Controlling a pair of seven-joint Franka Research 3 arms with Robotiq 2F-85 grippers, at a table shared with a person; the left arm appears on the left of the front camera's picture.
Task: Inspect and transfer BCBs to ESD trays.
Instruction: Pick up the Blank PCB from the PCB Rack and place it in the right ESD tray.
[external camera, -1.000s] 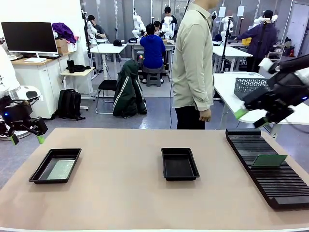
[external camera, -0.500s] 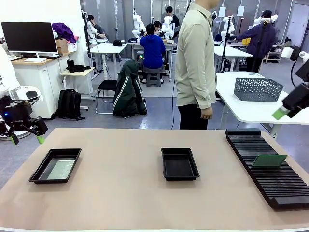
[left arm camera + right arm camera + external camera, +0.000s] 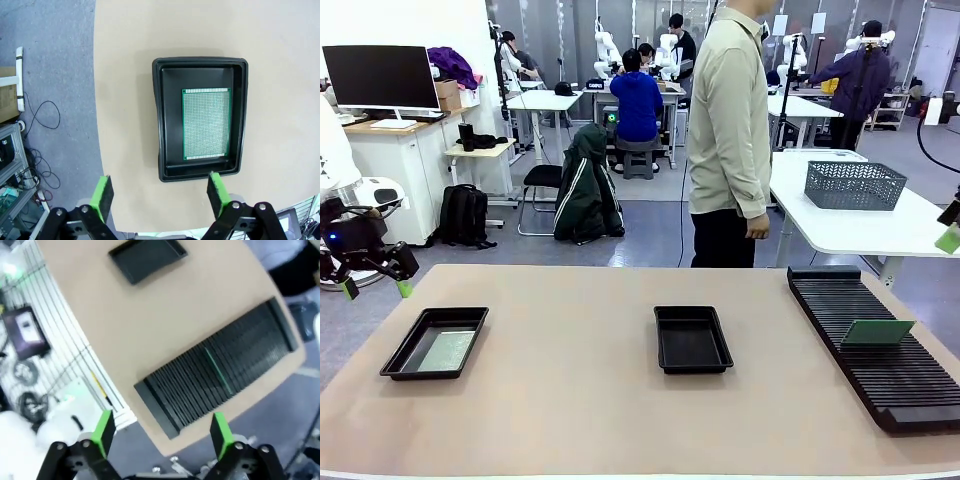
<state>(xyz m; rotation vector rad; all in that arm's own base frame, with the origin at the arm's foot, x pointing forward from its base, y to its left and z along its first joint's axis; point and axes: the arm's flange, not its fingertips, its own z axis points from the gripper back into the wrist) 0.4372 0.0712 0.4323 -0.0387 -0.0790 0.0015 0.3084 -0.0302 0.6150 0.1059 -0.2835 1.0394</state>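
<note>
One BCB point(image 3: 206, 123) lies flat in the left ESD tray point(image 3: 158, 125), also seen in the front view as BCB point(image 3: 447, 350) in tray point(image 3: 398, 358). My left gripper point(image 3: 159, 195) hangs open above the table's left edge beside that tray, holding nothing; from the front it is the gripper point(image 3: 376, 289) at far left. A second BCB point(image 3: 877, 332) stands upright in the black slotted rack point(image 3: 900, 390). The middle ESD tray point(image 3: 665, 345) holds nothing. My right gripper point(image 3: 162, 432) is open and high above the rack point(image 3: 240, 355) and its BCB point(image 3: 218, 371); one pad point(image 3: 949, 238) shows at the right edge.
A person point(image 3: 725, 130) stands at the far side of the table, behind the middle tray. A grey mesh basket point(image 3: 855, 185) sits on a white table behind the rack. Bare table lies between the trays and in front of them.
My right arm has swung from above the rack's far end out to the picture's right edge. The person has shifted slightly right. The left arm has not moved.
</note>
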